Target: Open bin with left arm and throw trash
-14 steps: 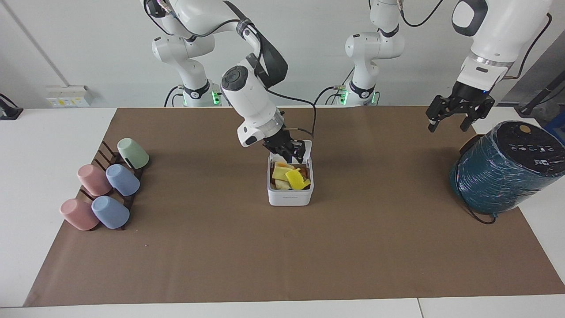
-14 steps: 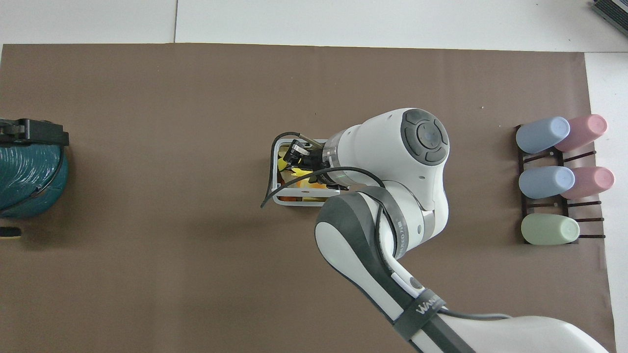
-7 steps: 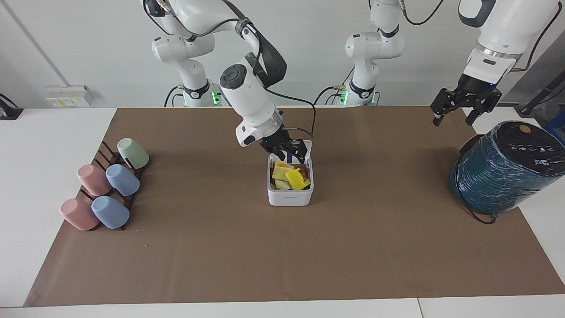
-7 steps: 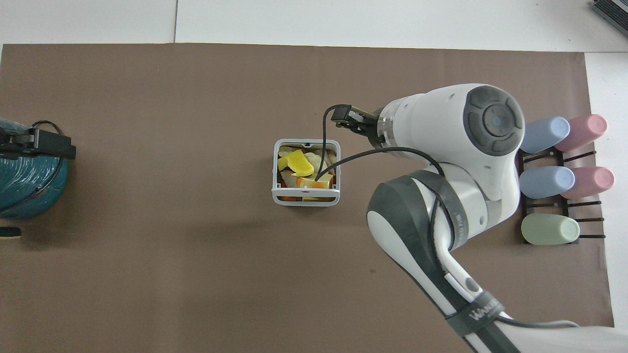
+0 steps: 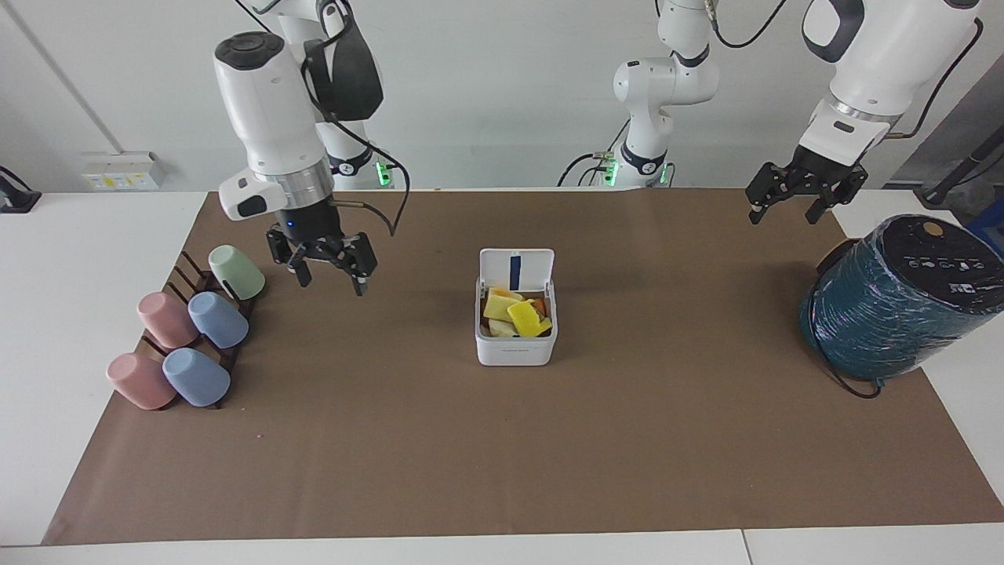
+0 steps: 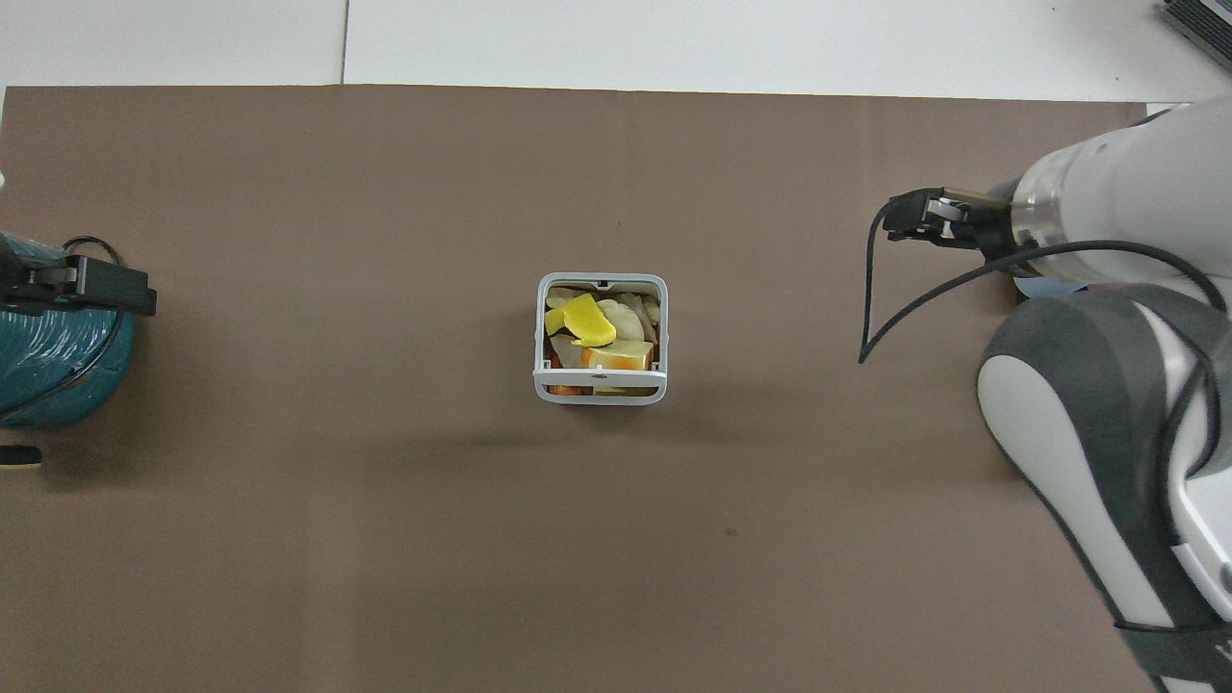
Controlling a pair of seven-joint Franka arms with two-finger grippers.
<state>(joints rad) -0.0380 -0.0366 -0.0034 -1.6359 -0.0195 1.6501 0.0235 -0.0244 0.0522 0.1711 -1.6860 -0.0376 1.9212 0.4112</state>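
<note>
Standing in the middle of the brown-papered surface (image 5: 643, 439), the bin (image 5: 515, 345) had its hinged lid (image 5: 516, 268) tipped up toward the robots, the blue strip inside it showing. The trash (image 5: 518, 315) lay piled in the bin: a bright yellow chunk (image 6: 587, 321) on top, cream pieces and a pale block with orange beside it. No loose piece showed on the paper.

The right gripper (image 5: 323, 265) hung empty over the paper between the bin and the rack of pastel cups (image 5: 192, 329), its fingers spread. The left gripper (image 5: 800, 196) waited over the left arm's end of the paper near the teal wrapped cylinder (image 5: 902, 302), fingers also spread, holding nothing.

By this layout the opening and the throwing both looked done. Any remaining move would probably be closing the lid, which calls for a gentle push on its top edge without shoving the light bin.
</note>
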